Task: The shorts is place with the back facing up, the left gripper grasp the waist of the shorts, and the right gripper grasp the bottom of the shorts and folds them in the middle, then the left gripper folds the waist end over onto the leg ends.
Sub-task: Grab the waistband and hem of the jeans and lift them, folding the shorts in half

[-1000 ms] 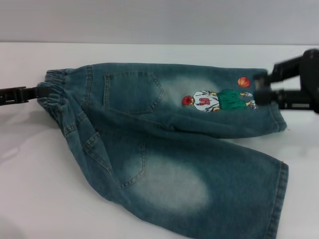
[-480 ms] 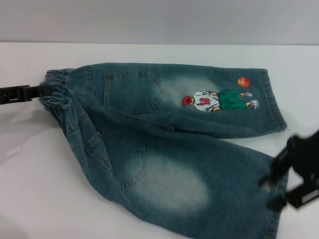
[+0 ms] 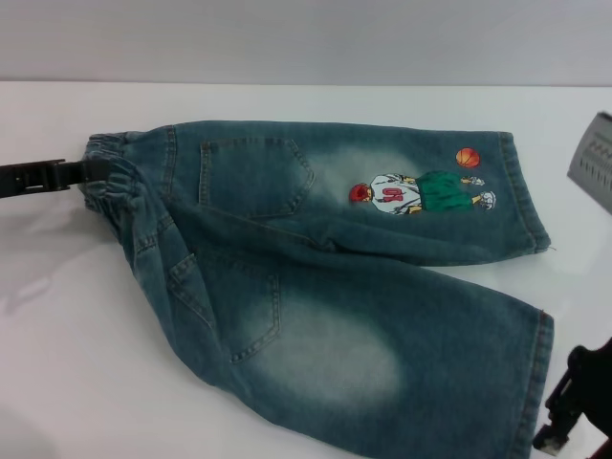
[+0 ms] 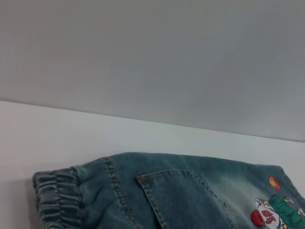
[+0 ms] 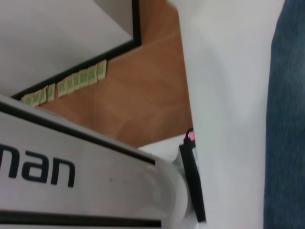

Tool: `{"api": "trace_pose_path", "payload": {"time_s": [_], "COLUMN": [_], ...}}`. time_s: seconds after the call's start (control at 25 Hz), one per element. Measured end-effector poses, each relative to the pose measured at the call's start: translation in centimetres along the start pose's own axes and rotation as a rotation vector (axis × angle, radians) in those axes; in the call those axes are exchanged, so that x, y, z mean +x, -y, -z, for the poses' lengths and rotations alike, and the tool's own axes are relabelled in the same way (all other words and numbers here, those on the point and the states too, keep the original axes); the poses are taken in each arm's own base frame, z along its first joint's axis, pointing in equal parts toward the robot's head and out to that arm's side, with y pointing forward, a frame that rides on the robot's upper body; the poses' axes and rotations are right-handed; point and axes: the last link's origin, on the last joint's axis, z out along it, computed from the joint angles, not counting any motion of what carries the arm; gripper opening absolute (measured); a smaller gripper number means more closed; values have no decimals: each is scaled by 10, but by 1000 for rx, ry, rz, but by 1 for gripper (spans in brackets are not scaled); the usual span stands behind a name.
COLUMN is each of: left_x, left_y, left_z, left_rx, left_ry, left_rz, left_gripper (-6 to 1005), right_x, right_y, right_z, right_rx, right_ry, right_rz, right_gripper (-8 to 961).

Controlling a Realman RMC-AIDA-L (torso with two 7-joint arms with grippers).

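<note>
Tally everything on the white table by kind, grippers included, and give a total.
Denim shorts: 1
Grippers: 2, the left gripper at the waist of the shorts, the right gripper just off the near leg hem
Total: 3

- The shorts (image 3: 316,287) are faded blue-green denim, with paler washed-out patches on the lower leg and near the upper pocket, and lighter stitching outlining the two back pockets.
- The cartoon patch (image 3: 421,191) shows a figure in white and green with red details, and an orange ball (image 3: 468,157) just above it.
- The waist of the shorts (image 3: 110,177) is the same blue-green, darker in its puckered pleats.
- The left gripper (image 3: 38,177) is black.
- The right gripper (image 3: 574,406) is black, and a grey ribbed block (image 3: 595,163) shows at the right edge.
- The table (image 3: 76,335) is plain white.
- The wall (image 4: 152,57) is flat grey.
- In the right wrist view the floor (image 5: 143,95) is reddish brown, with a row of pale green squares (image 5: 66,86) beside a black strip.
</note>
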Motion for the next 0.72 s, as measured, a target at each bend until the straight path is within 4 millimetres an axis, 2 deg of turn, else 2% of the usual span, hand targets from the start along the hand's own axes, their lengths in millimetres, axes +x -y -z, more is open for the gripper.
{"api": "trace_pose_path", "payload": {"time_s": [0.44, 0.72], "left_x": [0, -2], "left_y": [-1, -2], "left_z": [-4, -6], "left_rx": [1, 2], "left_ry": [-5, -10], "left_rz": [5, 5], "left_gripper": [46, 47], "right_x": [9, 14], "right_y": [3, 9], "right_z": [-15, -25], "right_rx": [-66, -46], "right_ry": [-84, -98], "right_rz": [-22, -35], "right_gripper": [526, 526]}}
